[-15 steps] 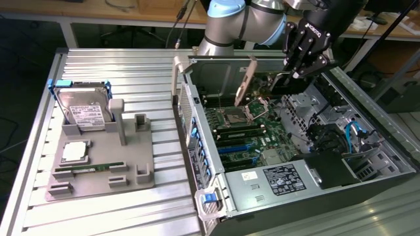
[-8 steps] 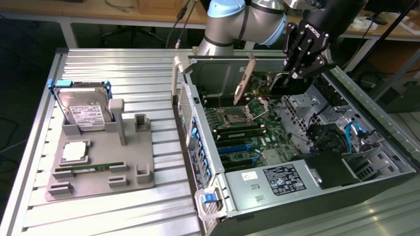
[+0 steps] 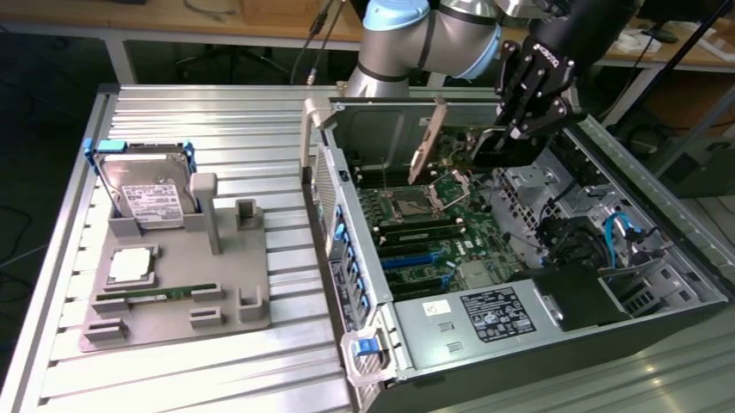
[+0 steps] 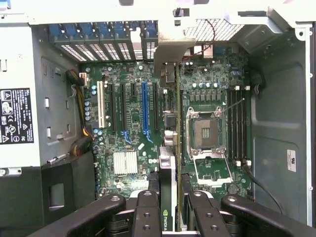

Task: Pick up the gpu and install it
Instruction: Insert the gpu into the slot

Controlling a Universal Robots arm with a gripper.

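Silver arm (image 3: 460, 39) with pale-blue joint cap (image 3: 397, 17), black screw-studded end effector (image 3: 511, 138)

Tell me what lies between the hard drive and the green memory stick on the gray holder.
A square silver chip lies flat on the gray holder between the hard drive and the memory stick; the exterior view shows it.

gpu (image 4: 168, 190): thin dark card, nvidia logo on its top edge, silver bracket (image 3: 426, 142) at one end. Held edge-down above the motherboard (image 4: 133, 128), apparently clear of it. Runs parallel to its expansion slots; can't tell which one it's over.
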